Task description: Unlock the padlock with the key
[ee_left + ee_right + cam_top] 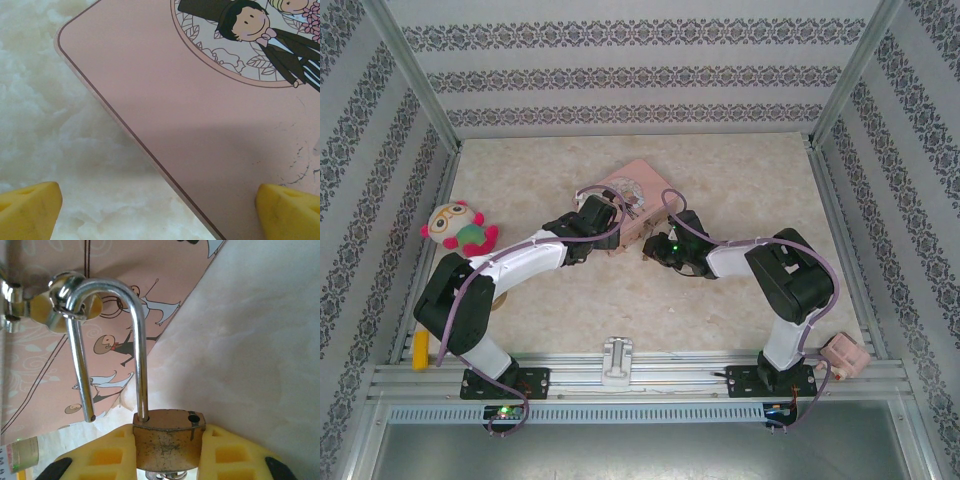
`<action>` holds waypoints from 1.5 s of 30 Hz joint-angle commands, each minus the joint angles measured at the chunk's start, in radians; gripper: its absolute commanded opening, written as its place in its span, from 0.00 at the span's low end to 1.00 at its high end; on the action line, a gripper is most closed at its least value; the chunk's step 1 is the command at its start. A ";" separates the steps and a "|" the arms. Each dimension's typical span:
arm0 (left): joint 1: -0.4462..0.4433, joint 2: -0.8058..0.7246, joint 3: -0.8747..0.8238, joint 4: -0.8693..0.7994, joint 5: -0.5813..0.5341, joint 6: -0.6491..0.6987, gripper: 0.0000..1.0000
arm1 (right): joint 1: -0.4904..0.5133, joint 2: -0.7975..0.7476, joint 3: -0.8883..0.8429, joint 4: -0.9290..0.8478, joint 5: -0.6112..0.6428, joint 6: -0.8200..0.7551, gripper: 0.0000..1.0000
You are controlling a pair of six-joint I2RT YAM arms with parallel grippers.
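Padlock [167, 437] is clamped by its brass body between the two yellow fingers [100, 455] of the right gripper [167, 455], which is closed narrow on it. The silver shackle [139, 340] extends straight ahead of this gripper, away from its palm. The shackle's right leg is seated in the body. Its left leg ends free, clear of the body, so the shackle stands open. A small hole [194, 417] shows in the body's forward face, just right of the seated leg. At its bend, ahead and to the left of the gripper, the shackle passes through a silver ring [62, 297] on the pink tin [40, 380]. The tin's printed side lies ahead and left; the pale counter [260, 340] lies ahead and right. A silver metal part [165, 474] protrudes from the body's rear end, toward the palm; whether it is the key cannot be determined. The left gripper [160, 212] is spread wide. Its left fingertip hangs over the counter and its right fingertip over the tin's lid, with the lid's edge running diagonally between them. A cartoon couple [260, 35] in a round frame is printed on the lid, ahead and to the right. In the top external view, both grippers meet at the tin, and a plush toy [458, 228] sits well apart, to the left of the left arm.
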 commanded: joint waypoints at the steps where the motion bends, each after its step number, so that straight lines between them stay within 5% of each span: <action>1: -0.011 0.008 0.001 -0.021 -0.003 0.010 0.99 | -0.003 0.033 -0.001 0.115 -0.002 0.028 0.00; 45: -0.010 0.005 -0.015 -0.019 -0.001 0.001 0.99 | -0.030 0.124 -0.067 0.470 0.101 0.273 0.00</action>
